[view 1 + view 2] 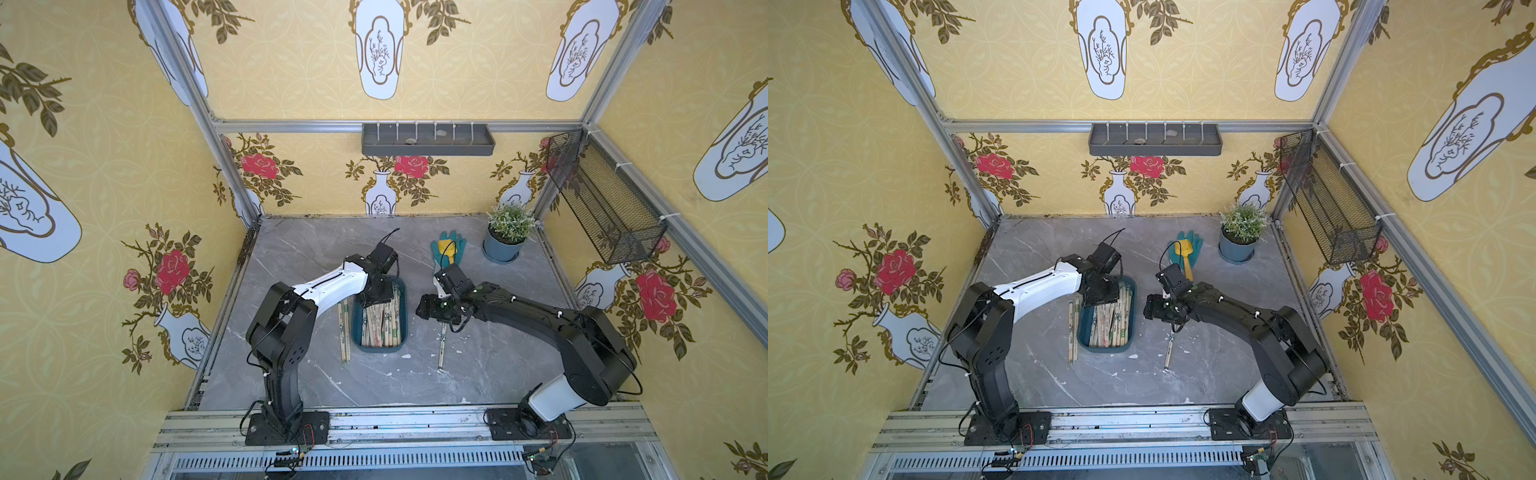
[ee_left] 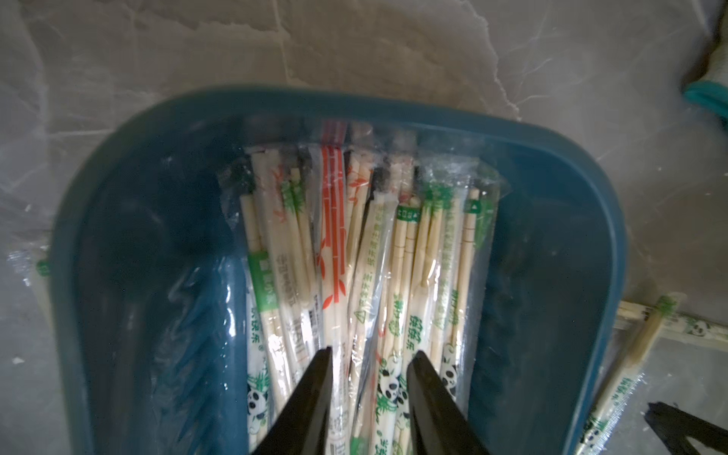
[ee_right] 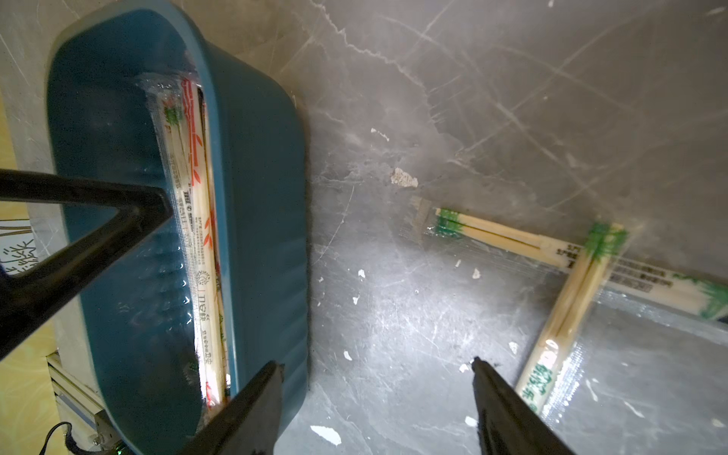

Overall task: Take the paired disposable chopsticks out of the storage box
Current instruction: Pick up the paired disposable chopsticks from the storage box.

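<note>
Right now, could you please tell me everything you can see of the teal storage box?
The storage box is a shallow, dark teal plastic tub with rounded corners and no lid, standing flat on the grey marbled table. Wrapped disposable chopsticks lie lengthwise inside. The left gripper reaches into it, jaws apart over the pile.

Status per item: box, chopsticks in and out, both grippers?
Box: upright on table, holding many pairs.
Boxed chopsticks: wrapped, piled lengthwise.
Left-side chopsticks: out of box, flat on table.
Right-side chopsticks: two wrapped pairs, crossed, on table.
Left gripper: down in box, fingers astride a few pairs, grip unclear.
Right gripper: open, empty, above table beside box.
</note>
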{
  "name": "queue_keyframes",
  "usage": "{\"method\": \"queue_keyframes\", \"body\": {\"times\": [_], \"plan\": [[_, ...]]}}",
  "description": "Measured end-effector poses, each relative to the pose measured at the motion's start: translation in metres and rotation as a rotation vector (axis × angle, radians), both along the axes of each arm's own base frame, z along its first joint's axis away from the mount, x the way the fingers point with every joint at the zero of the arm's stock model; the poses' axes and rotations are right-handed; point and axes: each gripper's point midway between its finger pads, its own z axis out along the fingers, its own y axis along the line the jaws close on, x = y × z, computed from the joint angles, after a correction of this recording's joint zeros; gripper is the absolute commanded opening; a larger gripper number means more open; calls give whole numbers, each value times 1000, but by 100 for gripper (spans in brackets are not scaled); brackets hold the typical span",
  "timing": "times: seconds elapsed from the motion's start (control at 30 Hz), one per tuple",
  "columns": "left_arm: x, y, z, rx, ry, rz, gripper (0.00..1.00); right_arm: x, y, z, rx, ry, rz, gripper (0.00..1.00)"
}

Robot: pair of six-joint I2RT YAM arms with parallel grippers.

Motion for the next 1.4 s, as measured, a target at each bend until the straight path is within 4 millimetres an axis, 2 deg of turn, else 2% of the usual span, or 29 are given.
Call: {"method": "queue_keyframes", "body": {"times": [0.53,1.03,1.2,1.33,1.4], "plan": [[-2,4,-24,44,43,2,30,-1,-2,-2,-4,5,-3,77],[-5,6,-32,55,58,3,11,0,-4,-3,-5,6,-8,77],[-4,6,-22,42,41,2,10,1,-4,-3,-5,6,-9,77],[-3,5,-1,25,10,2,10,1,-4,-3,-6,7,-10,77],[-1,6,15,17,-22,-2,10,1,-4,-5,-8,11,-9,77]]}}
